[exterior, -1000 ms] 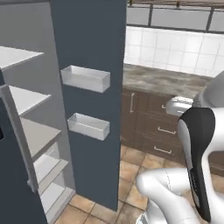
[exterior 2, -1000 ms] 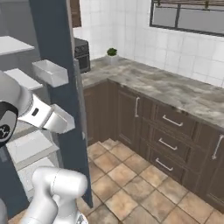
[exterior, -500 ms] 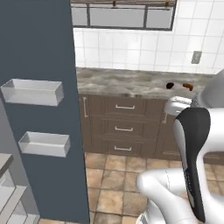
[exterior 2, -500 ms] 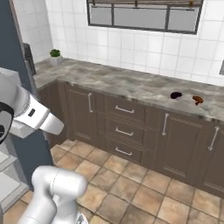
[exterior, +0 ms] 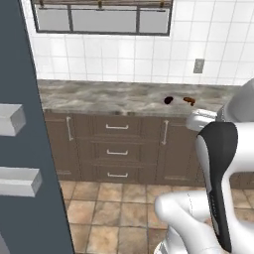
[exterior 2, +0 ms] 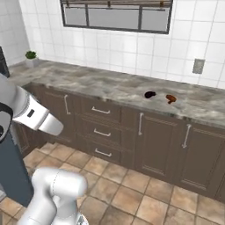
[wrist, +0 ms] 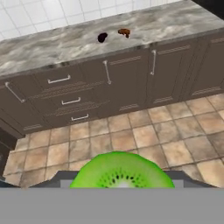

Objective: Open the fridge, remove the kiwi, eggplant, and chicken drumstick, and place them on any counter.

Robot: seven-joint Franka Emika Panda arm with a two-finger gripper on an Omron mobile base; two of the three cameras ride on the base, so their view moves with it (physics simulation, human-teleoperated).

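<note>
Hand view shows the kiwi (wrist: 122, 171), its bright green cut face up, pinched in the gripper (wrist: 122, 183) above the tiled floor (wrist: 144, 131). Beyond the dark drawers (wrist: 70, 101) lies the counter (wrist: 52, 46), where the eggplant (wrist: 102, 37) and the chicken drumstick (wrist: 124, 31) rest near each other but apart. Left base view has the fridge (exterior: 25, 149) door at its left edge.

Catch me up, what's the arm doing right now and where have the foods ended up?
The pincer carries the kiwi, its green cut face showing at the bottom of the hand view, facing the counter. The eggplant and the chicken drumstick already lie side by side on that counter, below the window. The fridge door stands open at the left of the left base view. Only the kiwi is left to set down.
</note>
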